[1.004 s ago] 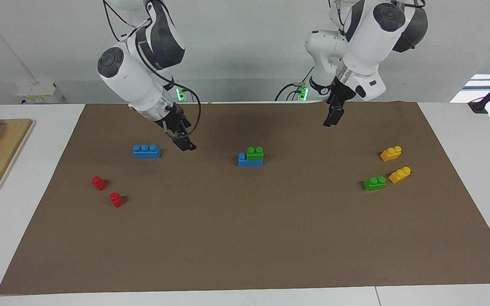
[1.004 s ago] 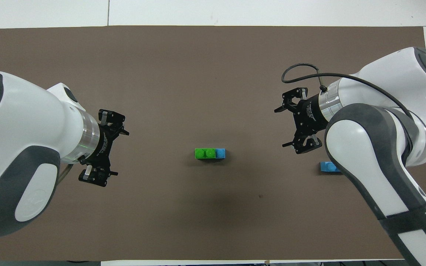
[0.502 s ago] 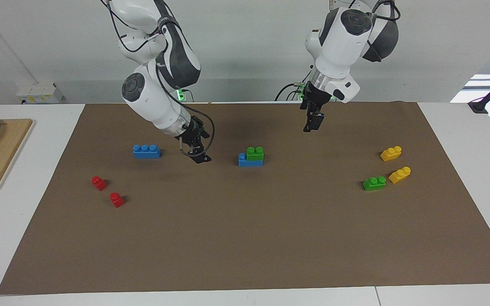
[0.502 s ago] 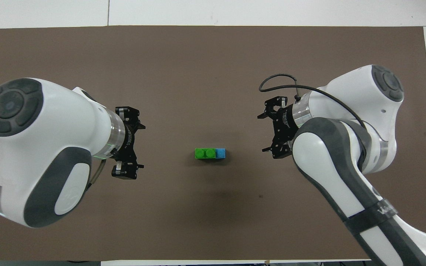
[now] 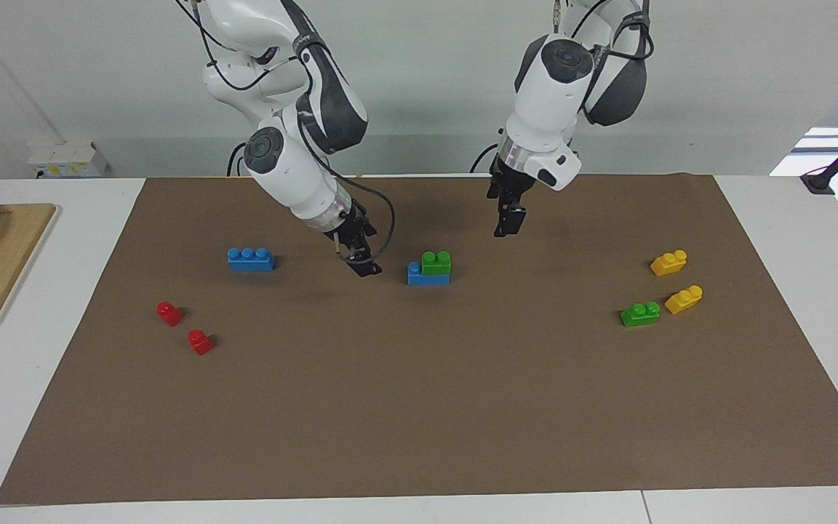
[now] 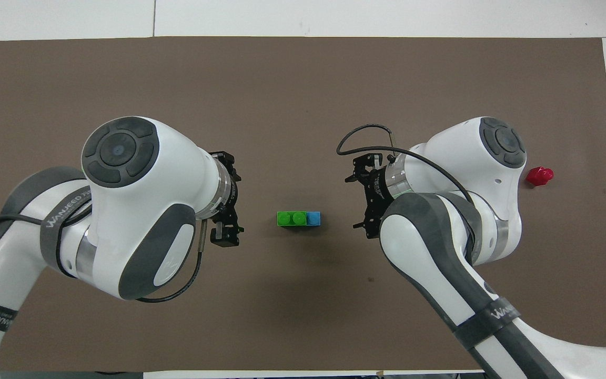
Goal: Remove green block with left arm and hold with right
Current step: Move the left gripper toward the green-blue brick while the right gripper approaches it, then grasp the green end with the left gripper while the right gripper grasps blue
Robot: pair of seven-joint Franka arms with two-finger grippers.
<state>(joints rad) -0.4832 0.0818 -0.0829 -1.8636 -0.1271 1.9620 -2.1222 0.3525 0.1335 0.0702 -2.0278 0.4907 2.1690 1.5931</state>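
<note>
**Both arms closing in on the stacked bricks**

I am in the approach step: nothing is gripped yet. The green block (image 5: 436, 262) sits pressed onto one end of a blue brick (image 5: 427, 274) in the middle of the brown mat (image 5: 419, 407), and I take that stack as my landmark. The green block covers two of the blue brick's studs; the third, bare stud shows at the end toward the right arm.

My left gripper (image 5: 504, 222) hangs above the mat, up in the air just to the left arm's side of the stack, fingers spread apart and empty. My right gripper (image 5: 365, 263) is lower, but still well above the mat, just beside the stack on the right arm's side, fingers also apart and empty. Neither touches a brick.

Next, as I judge it, I must bring the right gripper onto the blue brick's bare end to pin it down, then lower the left gripper over the green block, close on its sides and pull straight up. Lifting before the base is held would likely drag the whole stack.

Count on the mat:
- green bricks: two, one on the stack, one loose (image 5: 640, 314) well toward the left arm's end
- blue bricks: two, the second (image 5: 250, 259) toward the right arm's end
- yellow bricks: two (image 5: 668, 263) (image 5: 684, 299), near the loose green
- red bricks: two (image 5: 169, 313) (image 5: 200, 341), farthest toward the right arm's end
</note>
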